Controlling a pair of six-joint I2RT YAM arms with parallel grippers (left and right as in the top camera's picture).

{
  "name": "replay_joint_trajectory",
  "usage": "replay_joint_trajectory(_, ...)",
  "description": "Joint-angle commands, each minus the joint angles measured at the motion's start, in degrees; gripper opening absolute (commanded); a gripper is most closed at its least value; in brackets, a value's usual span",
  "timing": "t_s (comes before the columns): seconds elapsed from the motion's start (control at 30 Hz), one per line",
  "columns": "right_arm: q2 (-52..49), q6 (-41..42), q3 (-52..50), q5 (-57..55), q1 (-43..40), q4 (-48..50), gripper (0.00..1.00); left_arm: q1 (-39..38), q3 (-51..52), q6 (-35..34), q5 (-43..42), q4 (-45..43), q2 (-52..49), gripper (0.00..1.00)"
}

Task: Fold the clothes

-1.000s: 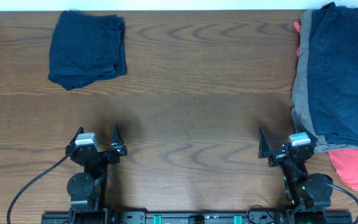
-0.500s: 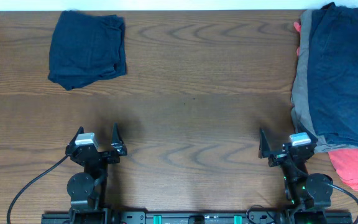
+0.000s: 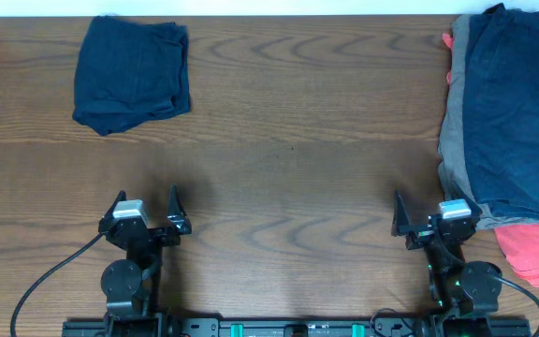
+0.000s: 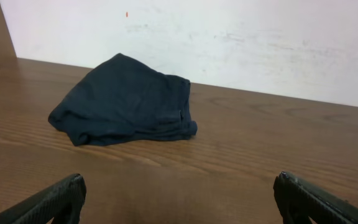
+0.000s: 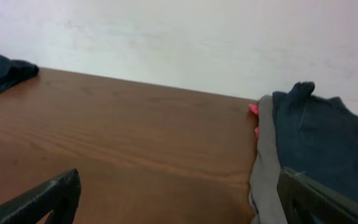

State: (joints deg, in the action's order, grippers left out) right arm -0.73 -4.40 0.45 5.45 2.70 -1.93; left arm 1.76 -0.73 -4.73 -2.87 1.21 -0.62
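Observation:
A folded dark navy piece of the clothes (image 3: 131,75) lies at the table's far left, and the left wrist view shows it as a low bundle (image 4: 126,99). At the right edge, navy shorts (image 3: 517,112) lie on top of a pile, over grey trousers (image 3: 452,140) and a coral-pink piece (image 3: 536,253). My left gripper (image 3: 146,198) rests near the front edge, open and empty (image 4: 179,190). My right gripper (image 3: 433,208) is also open and empty (image 5: 179,190). Its right finger sits close beside the pile's grey edge (image 5: 267,155).
The brown wooden table (image 3: 288,140) stretches bare between the folded piece and the pile. A white wall (image 4: 229,37) runs behind the far edge. Both arm bases and cables stand at the front edge.
The right gripper has edged very slightly to the right, toward the pile. The left gripper and the clothes have not moved.

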Motion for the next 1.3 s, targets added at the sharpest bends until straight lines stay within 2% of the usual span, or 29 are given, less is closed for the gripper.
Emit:
replay_joint_trajectory(0.0,0.42,0.50,-0.13,-0.72,-0.44,1.81,0.99,-0.24,0.50,-0.50,0.48,2.56,0.39,0.98)
replay_joint_trajectory(0.3,0.42,0.50,-0.13,-0.72,-0.44,6.69,0.99,-0.24,-0.61,-0.50,-0.68,2.01,0.39,0.98)
replay_joint_trajectory(0.5,0.39,0.52,-0.13,0.00,-0.44,10.23,0.99,-0.24,-2.82,-0.50,-1.25,-1.46,0.39,0.98)
replay_joint_trajectory(0.67,0.39,0.72,0.46,1.01,-0.44,13.86,0.99,-0.24,-6.67,-0.50,-1.25,-0.79,0.39,0.98)
replay_joint_trajectory(0.93,-0.15,0.70,3.85,0.98,-0.44,13.97,0.99,-0.24,-10.97,-0.48,-3.72,1.25,-1.07,0.98)
replay_joint_trajectory(1.07,-2.99,0.74,6.05,1.03,-0.44,13.92,0.99,-0.24,-13.70,-0.50,-4.72,3.19,-4.50,0.98)
replay_joint_trajectory(1.27,-13.60,0.70,13.27,1.86,-0.44,13.92,0.99,-0.24,-21.20,-0.48,-5.55,8.72,-13.40,0.98)
